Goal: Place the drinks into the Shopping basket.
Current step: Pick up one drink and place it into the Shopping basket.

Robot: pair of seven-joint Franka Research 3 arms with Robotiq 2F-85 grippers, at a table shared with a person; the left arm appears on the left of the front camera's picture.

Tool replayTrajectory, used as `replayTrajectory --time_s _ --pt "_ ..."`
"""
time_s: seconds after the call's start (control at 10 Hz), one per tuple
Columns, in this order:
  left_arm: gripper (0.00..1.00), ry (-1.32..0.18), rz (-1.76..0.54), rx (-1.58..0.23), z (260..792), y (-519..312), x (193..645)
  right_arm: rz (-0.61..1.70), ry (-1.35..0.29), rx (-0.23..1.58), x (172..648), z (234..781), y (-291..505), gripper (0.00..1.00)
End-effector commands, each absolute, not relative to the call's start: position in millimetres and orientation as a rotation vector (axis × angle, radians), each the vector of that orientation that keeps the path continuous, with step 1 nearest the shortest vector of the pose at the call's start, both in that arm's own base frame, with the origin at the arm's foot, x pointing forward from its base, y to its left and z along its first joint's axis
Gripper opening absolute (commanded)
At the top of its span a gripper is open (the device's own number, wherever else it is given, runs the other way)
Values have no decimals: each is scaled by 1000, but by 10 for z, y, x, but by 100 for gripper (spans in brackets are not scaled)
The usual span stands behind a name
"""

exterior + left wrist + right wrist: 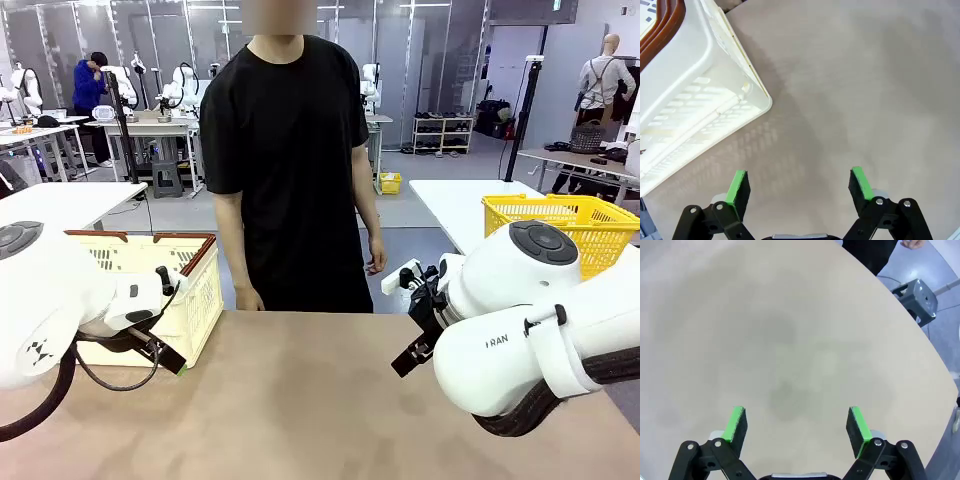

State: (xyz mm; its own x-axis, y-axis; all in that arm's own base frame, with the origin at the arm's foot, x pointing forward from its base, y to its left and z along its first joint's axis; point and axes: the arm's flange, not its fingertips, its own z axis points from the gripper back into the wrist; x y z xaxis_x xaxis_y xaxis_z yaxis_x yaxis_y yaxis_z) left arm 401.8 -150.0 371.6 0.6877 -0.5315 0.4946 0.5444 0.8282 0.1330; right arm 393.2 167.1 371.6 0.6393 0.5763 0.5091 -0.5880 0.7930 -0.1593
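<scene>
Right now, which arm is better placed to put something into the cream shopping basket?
Left: the left pincer hangs open just beside the Shopping basket corner; the right pincer, also open, hangs over the table well away from it.

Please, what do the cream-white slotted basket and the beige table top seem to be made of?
Cream-white slotted shopping basket with brown-red rim: likely moulded plastic, smooth and slightly glossy; its thin walls show regular slots and soft highlights. Beige table top: probably matte laminate or a similar coating; it looks flat, even, almost without reflections.
</scene>
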Motion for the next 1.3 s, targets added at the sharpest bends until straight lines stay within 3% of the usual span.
replayTrajectory --time_s 0.0,1.2 --pt "100 -546 -602 -25 3716 -1501 4018 664 -573 22 3932 3715 1671 100" --pt "100 -546 -602 -25 3716 -1501 4018 664 -573 22 3932 3715 1671 100"
